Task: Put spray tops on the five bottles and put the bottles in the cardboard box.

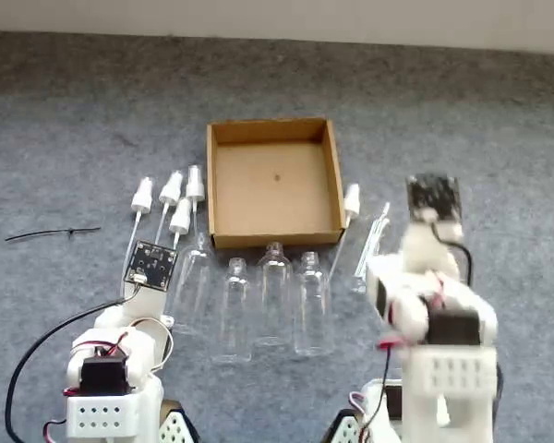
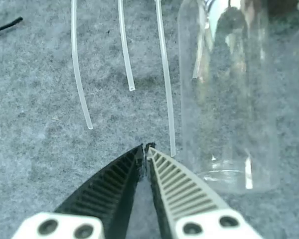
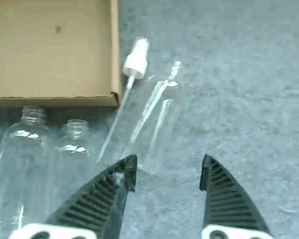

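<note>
An open cardboard box (image 1: 273, 180) lies mid-table with nothing in it. In front of it several clear bottles (image 1: 273, 291) lie side by side without tops, necks toward the box. One more bottle (image 3: 157, 119) lies at an angle to the right, just beyond my open right gripper (image 3: 169, 167). A white spray top (image 3: 136, 59) lies beside the box's corner (image 3: 112, 94). Several spray tops (image 1: 170, 190) lie left of the box. My left gripper (image 2: 145, 148) is shut with nothing in it, low over the mat at their thin tubes (image 2: 165, 74), beside the leftmost bottle (image 2: 229, 94).
A black cable tie (image 1: 51, 233) lies on the grey mat at far left. Both arm bases (image 1: 111, 388) stand at the front edge. Open mat stretches behind the box and to the far right.
</note>
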Controlling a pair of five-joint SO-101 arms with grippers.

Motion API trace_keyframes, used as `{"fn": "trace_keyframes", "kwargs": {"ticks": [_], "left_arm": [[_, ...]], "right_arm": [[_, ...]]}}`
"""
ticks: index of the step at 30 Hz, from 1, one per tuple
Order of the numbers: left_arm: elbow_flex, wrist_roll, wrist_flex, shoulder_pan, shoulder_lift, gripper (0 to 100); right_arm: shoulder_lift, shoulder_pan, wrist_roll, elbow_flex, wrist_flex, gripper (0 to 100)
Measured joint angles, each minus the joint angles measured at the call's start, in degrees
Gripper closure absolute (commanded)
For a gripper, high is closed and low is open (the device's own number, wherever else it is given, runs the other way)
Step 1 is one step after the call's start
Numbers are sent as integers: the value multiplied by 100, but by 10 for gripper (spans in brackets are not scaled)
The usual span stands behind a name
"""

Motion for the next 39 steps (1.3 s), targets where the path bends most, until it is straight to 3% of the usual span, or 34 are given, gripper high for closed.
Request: {"fn": "trace_keyframes", "kwargs": {"ticks": [3, 7, 16, 25, 39], "left_arm": [[0, 0, 0, 0, 0, 969], [0, 0, 0, 0, 0, 969], [0, 0, 0, 0, 0, 969], [0, 0, 0, 0, 0, 969], [0, 0, 0, 0, 0, 969]], "right_arm": [[1714, -404, -378, -888, 35, 683], [3613, -448, -659, -1829, 35, 681], [5451, -149, -1064, -2576, -352, 683], [6497, -62, -1046, -2629, -809, 935], [5213, 1160, 1908, -2136, 114, 937]]}}
